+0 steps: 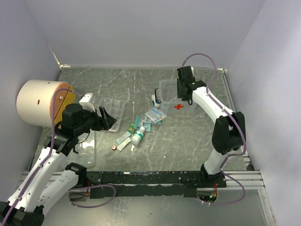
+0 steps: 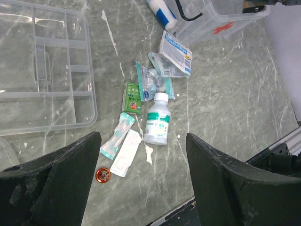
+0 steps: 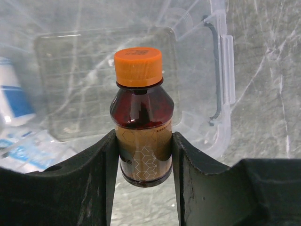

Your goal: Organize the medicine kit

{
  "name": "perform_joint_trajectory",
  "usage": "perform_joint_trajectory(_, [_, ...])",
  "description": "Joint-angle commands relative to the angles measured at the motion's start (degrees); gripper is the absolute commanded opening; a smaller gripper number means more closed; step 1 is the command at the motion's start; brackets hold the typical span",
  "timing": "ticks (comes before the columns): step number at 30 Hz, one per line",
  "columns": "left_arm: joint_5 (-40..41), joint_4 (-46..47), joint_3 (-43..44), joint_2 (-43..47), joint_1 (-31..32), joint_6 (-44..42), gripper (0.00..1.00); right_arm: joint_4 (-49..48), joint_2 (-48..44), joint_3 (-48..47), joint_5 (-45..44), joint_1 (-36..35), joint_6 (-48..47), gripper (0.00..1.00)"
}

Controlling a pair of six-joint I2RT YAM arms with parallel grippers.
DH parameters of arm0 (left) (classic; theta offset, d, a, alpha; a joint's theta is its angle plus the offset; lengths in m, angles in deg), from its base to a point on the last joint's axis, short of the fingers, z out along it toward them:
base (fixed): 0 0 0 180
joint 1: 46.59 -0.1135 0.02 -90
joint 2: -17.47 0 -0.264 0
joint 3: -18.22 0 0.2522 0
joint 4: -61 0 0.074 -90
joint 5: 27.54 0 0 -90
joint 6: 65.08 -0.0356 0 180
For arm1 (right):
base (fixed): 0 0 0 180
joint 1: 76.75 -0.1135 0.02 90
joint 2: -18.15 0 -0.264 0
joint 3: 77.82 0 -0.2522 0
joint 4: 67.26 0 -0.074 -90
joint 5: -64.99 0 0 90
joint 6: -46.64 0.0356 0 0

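The medicine kit's clear case (image 1: 170, 95), marked with a red cross, stands open at the back right; its box also shows in the left wrist view (image 2: 221, 19). My right gripper (image 3: 143, 135) (image 1: 184, 88) hovers over the case (image 3: 94, 70), shut on a brown bottle (image 3: 142, 113) with an orange cap, held upright. The clear divided tray (image 1: 112, 109) (image 2: 42, 70) lies at the left. My left gripper (image 2: 143, 155) (image 1: 106, 118) is open, above the table beside the tray. Loose supplies lie between tray and case: a white bottle (image 2: 157, 125) (image 1: 138, 135), sachets (image 2: 175, 54), plaster strips (image 2: 126, 153), a small red cap (image 2: 103, 175).
A big white-and-orange cylinder (image 1: 40, 101) lies at the far left against the wall. Another clear plastic piece (image 1: 87, 148) sits near the left arm. A blue-and-white tube (image 2: 161, 12) lies by the case. The black rail (image 1: 155, 178) runs along the near edge.
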Motion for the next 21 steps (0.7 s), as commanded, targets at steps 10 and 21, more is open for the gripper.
perform_joint_trajectory(10, [2.19,-1.26,0.17,0.65,0.36,0.01,0.84,3.6,15.0,-12.26,4.01,5.14,-12.23,0.32])
perform_joint_trajectory(21, [2.74,-1.53,0.28,-0.95,0.36,-0.05,0.84,9.07,18.08,-14.2,1.42,5.22,-13.57,0.34])
